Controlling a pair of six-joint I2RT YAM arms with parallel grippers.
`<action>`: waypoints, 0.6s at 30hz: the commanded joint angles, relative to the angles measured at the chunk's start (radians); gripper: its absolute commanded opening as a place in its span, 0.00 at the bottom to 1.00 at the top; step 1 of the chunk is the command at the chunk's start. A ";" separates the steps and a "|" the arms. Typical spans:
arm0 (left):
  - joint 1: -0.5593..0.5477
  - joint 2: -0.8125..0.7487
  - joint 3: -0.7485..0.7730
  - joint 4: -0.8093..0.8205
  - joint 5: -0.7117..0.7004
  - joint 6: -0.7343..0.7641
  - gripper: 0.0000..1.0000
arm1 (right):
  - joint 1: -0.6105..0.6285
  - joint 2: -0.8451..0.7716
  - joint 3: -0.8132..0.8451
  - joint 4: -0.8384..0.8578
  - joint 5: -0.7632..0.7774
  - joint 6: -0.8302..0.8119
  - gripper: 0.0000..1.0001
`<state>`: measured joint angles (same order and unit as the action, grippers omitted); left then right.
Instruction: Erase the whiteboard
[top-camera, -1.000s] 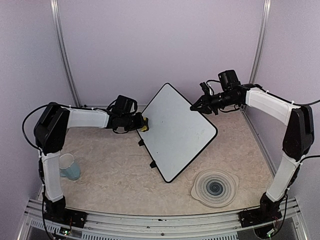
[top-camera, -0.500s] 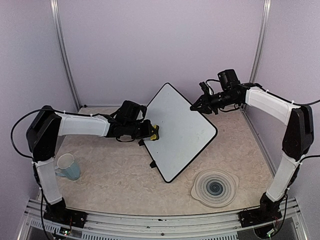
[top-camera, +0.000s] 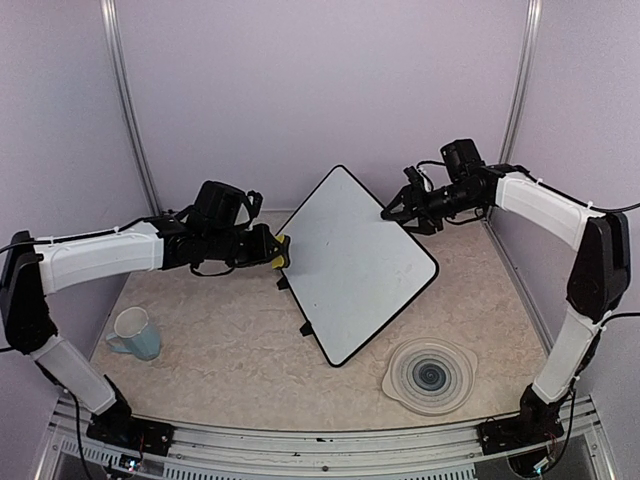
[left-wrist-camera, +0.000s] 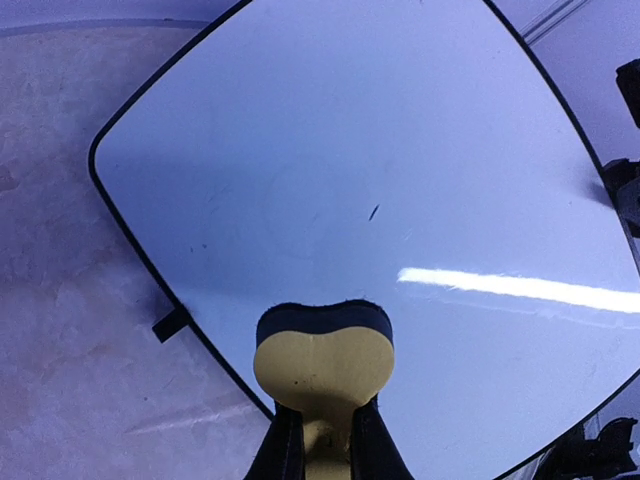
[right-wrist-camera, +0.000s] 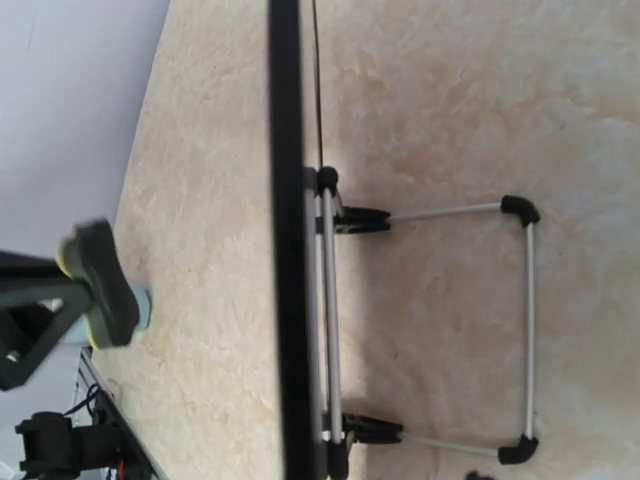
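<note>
Diagonally propped whiteboard (top-camera: 355, 265), corner toward arms (long axis unclear).

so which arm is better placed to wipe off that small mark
Left. The left gripper is shut on the yellow eraser at the whiteboard's edge, just short of the small mark. The right gripper holds no eraser.

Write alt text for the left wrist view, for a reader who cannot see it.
A yellow eraser with a black pad, pinched in the left gripper, sits at the near edge of a nearly clean whiteboard; one small dark mark shows.
</note>
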<state>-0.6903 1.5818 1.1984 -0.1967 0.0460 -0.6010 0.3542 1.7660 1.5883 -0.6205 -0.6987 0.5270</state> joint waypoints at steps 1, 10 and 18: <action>-0.030 -0.069 -0.095 -0.152 -0.057 -0.030 0.00 | -0.034 -0.073 0.019 -0.030 -0.015 -0.021 0.64; -0.189 -0.061 -0.232 -0.321 -0.204 -0.139 0.01 | -0.164 -0.217 -0.039 -0.067 -0.003 -0.071 0.78; -0.224 0.058 -0.255 -0.265 -0.193 -0.158 0.28 | -0.184 -0.301 -0.152 -0.047 -0.003 -0.059 0.81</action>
<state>-0.9031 1.5967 0.9577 -0.4805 -0.1287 -0.7380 0.1738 1.4967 1.4937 -0.6617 -0.6991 0.4683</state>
